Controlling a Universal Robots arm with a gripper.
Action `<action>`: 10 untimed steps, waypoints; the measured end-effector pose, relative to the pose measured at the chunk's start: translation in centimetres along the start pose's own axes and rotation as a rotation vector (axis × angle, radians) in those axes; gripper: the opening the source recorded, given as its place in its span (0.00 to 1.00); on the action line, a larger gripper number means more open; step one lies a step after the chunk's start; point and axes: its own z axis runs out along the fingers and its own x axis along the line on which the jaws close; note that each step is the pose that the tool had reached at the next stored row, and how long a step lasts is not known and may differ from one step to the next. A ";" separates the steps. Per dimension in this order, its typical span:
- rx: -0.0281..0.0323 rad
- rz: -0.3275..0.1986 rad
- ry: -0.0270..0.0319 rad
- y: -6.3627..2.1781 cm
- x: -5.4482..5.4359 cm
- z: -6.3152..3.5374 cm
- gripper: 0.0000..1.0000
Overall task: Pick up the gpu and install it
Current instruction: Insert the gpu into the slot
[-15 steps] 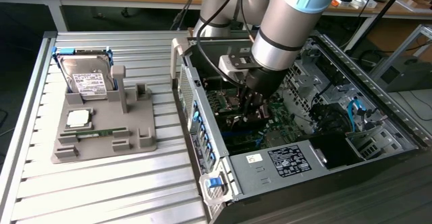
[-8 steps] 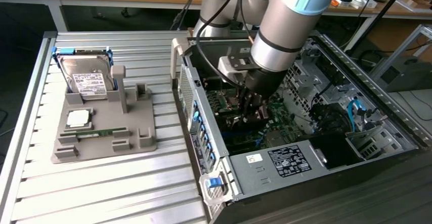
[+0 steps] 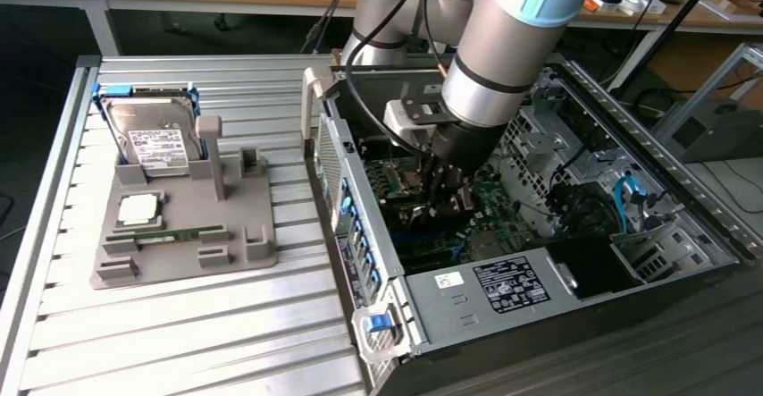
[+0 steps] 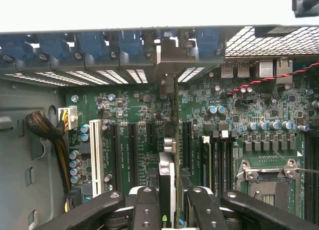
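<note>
The gpu (image 4: 167,182) stands edge-on between my black fingers (image 4: 146,210), its thin dark body running over the green motherboard (image 4: 124,115) toward the case's rear slots, with its silvery end bracket (image 4: 166,58) against the slot wall. My gripper (image 4: 172,212) is shut on the card. In the exterior view the gripper (image 3: 448,195) reaches down into the open computer case (image 3: 667,146), with the dark gpu (image 3: 431,210) just over the motherboard near the rear wall.
Blue slot latches (image 4: 89,43) line the rear wall. A bundle of cables (image 4: 47,128) and the CPU socket (image 4: 271,177) flank the slots. Outside the case, a grey holder (image 3: 238,235) carries a silver hard drive (image 3: 155,137) and a green memory stick (image 3: 167,232).
</note>
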 end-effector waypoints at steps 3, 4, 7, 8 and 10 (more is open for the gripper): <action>0.0002 0.000 0.0002 0.02 0.0 0.00 0.27; 0.0005 0.001 0.0004 0.03 0.0 0.00 0.27; 0.0016 0.002 0.0007 0.08 0.0 -0.01 0.27; 0.0016 0.002 0.0007 0.08 0.0 -0.01 0.27; 0.0016 0.002 0.0009 0.09 0.0 0.01 0.27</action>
